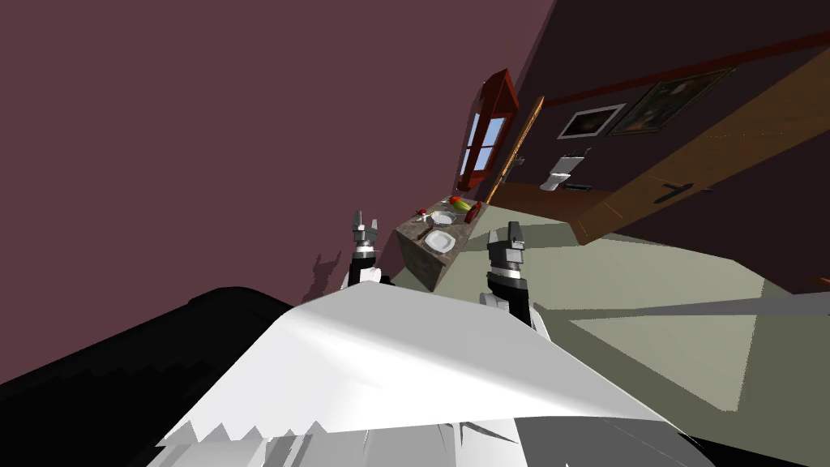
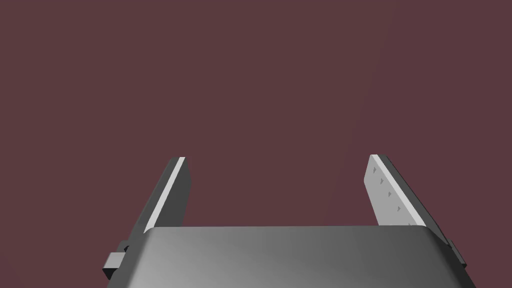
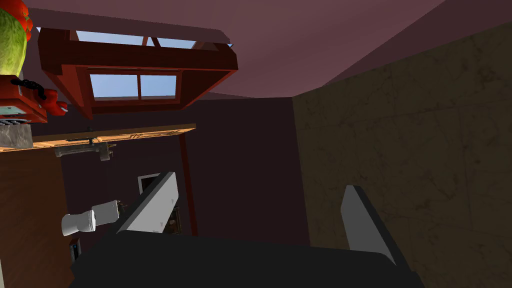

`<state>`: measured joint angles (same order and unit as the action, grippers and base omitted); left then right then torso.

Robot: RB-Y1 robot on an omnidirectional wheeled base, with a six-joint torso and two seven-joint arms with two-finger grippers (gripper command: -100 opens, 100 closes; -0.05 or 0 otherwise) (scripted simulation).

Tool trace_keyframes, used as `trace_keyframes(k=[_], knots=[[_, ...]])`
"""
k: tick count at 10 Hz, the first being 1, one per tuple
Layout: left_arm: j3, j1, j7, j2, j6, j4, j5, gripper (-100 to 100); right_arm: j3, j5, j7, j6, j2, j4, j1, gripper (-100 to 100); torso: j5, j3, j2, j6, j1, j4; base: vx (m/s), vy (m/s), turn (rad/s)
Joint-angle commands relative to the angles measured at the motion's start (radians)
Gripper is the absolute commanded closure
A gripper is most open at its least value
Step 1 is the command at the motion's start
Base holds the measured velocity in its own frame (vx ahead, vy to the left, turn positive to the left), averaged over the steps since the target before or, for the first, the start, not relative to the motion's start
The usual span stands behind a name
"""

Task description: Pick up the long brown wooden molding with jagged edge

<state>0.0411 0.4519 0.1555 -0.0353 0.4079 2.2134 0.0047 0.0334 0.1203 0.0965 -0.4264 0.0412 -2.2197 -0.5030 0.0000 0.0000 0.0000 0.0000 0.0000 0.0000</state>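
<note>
Ahead, a dark red wall (image 1: pixel 203 122) and a counter (image 1: pixel 417 255) with plates (image 1: pixel 439 240) on it.
On the counter the long brown molding (image 1: pixel 514 150) lies beside the near plate, well apart from both grippers; the left gripper (image 1: pixel 366 220) and the right gripper (image 1: pixel 513 233) are spread, holding nothing.

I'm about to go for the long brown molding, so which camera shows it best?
The head view: the molding shows small and dark beside the near plate, on the stone counter. The right wrist view shows a door next to the window frame, not the molding. The left wrist view faces a maroon wall.
</note>
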Motion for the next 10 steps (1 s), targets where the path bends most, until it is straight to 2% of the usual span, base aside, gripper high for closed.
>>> trace_keyframes(k=[1, 3, 4, 6, 7, 8, 9, 10], knots=[[-0.008, 0.004, 0.002, 0.042, 0.001, -0.009, 0.004, -100, 0.000, 0.000, 0.000, 0.000, 0.000, 0.000, 0.000, 0, 0.000, 0.000, 0.000, 0.000, 0.000, 0.000, -0.004, -0.011, -0.051], [-0.028, 0.013, 0.007, 0.102, 0.004, -0.029, 0.012, -100, 0.000, 0.000, 0.000, 0.000, 0.000, 0.000, 0.000, 0, 0.000, 0.001, 0.001, 0.000, -0.001, 0.000, -0.020, -0.033, -0.093], [-0.028, 0.013, 0.007, 0.116, 0.004, -0.029, 0.012, -100, 0.000, 0.000, 0.000, 0.000, 0.000, 0.000, 0.000, 0, 0.000, 0.001, 0.001, 0.000, -0.002, 0.000, -0.016, -0.033, -0.028], [-0.060, 0.025, 0.015, 0.186, 0.008, -0.060, 0.023, -100, 0.000, 0.000, 0.000, 0.000, 0.000, 0.000, 0.000, 0, 0.000, 0.001, 0.001, 0.000, -0.002, 0.000, -0.025, -0.041, -0.106], [-0.060, 0.025, 0.015, 0.206, 0.008, -0.060, 0.023, -100, 0.000, 0.000, 0.000, 0.000, 0.000, 0.000, 0.000, 0, -0.001, 0.001, 0.002, 0.000, -0.003, 0.000, -0.022, -0.033, -0.049], [-0.081, 0.032, 0.019, 0.241, 0.011, -0.080, 0.030, -100, 0.000, 0.000, 0.000, 0.000, 0.000, 0.000, 0.000, 0, -0.001, 0.001, 0.002, 0.000, -0.002, 0.000, -0.010, -0.034, -0.098], [-0.081, 0.032, 0.019, 0.256, 0.011, -0.080, 0.030, -100, 0.000, 0.000, 0.000, 0.000, 0.000, 0.000, 0.000, 0, 0.000, 0.001, 0.001, 0.000, -0.002, 0.000, -0.010, -0.029, -0.053], [-0.104, 0.039, 0.024, 0.295, 0.015, -0.102, 0.036, -100, 0.000, 0.000, 0.000, 0.000, 0.000, 0.000, 0.000, 0, 0.000, 0.001, 0.001, 0.000, -0.002, 0.000, -0.020, -0.048, -0.118]])
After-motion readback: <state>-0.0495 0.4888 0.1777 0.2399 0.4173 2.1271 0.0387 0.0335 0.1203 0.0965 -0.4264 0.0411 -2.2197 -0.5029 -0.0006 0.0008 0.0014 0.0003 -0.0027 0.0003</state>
